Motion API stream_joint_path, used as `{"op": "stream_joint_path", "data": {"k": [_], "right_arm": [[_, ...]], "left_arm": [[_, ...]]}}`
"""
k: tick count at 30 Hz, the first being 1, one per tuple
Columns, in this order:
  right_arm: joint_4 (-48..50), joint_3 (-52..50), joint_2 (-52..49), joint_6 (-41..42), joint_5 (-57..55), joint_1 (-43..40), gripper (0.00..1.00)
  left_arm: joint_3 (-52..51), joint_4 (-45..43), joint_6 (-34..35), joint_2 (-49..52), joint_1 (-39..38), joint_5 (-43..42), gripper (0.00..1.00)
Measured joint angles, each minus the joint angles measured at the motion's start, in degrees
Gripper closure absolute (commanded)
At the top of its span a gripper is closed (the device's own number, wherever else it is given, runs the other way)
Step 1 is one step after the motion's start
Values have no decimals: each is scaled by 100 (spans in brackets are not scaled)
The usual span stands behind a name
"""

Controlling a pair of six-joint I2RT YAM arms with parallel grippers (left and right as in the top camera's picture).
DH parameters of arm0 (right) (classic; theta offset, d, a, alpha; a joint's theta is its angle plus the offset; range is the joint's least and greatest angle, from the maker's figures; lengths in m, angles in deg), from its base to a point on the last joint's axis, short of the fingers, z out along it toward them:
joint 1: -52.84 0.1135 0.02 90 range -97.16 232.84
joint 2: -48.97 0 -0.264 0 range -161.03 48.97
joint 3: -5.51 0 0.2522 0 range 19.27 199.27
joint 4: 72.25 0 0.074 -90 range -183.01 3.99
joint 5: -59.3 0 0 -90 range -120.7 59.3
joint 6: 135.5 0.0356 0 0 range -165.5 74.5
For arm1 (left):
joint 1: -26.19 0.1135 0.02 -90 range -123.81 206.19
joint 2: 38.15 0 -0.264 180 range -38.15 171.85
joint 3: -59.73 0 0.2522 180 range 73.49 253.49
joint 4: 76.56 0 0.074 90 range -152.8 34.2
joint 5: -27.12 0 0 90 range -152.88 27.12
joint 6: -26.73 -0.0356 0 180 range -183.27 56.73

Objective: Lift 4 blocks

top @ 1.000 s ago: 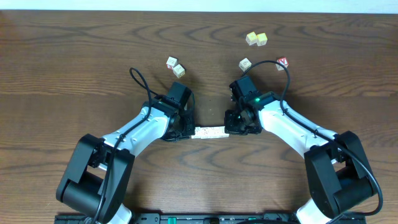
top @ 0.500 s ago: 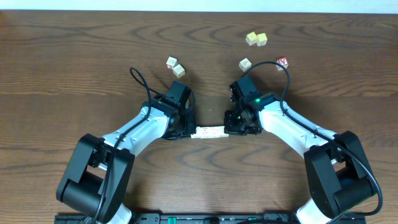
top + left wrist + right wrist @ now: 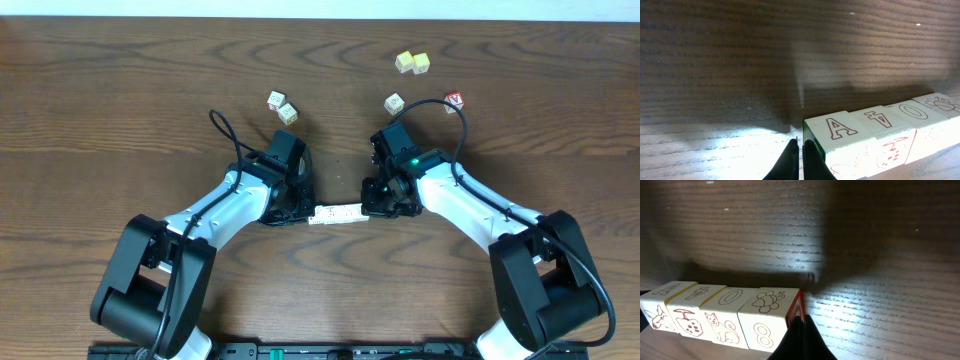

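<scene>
The four blocks point(image 3: 338, 212) lay end to end in a short straight row near the middle of the table point(image 3: 100, 100), caught between the two arms. The left gripper point(image 3: 309, 212) had its fingers pressed together, and their joined tips sat against the row's left end face. In the left wrist view the left gripper point(image 3: 801, 159) met the green-edged corner of the blocks point(image 3: 875, 135) beside the letter A. The right gripper point(image 3: 368, 209) was likewise pinched closed with nothing between its fingers. In the right wrist view the right gripper point(image 3: 799, 336) touched the red-edged end of the blocks point(image 3: 720, 314). Whether the row was clear of the wood could not be told. Bare table ran along both long sides of the row, and the near side was open towards the arm bases. Beyond the left arm lay a pair of pale cubes point(image 3: 282, 107), well apart from the row. Beyond the right arm sat a single pale cube point(image 3: 394, 103) and a red-lettered cube point(image 3: 454, 100). Two yellow cubes point(image 3: 412, 63) touched each other near the far edge.
</scene>
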Motion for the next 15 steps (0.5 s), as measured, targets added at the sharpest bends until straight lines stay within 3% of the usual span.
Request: {"op": "stream_joint_path", "data": {"k": [15], "right_arm": [[-175, -31, 739, 0, 142, 0, 99]], "left_arm": [[-9, 284, 24, -376, 4, -57, 93]]}}
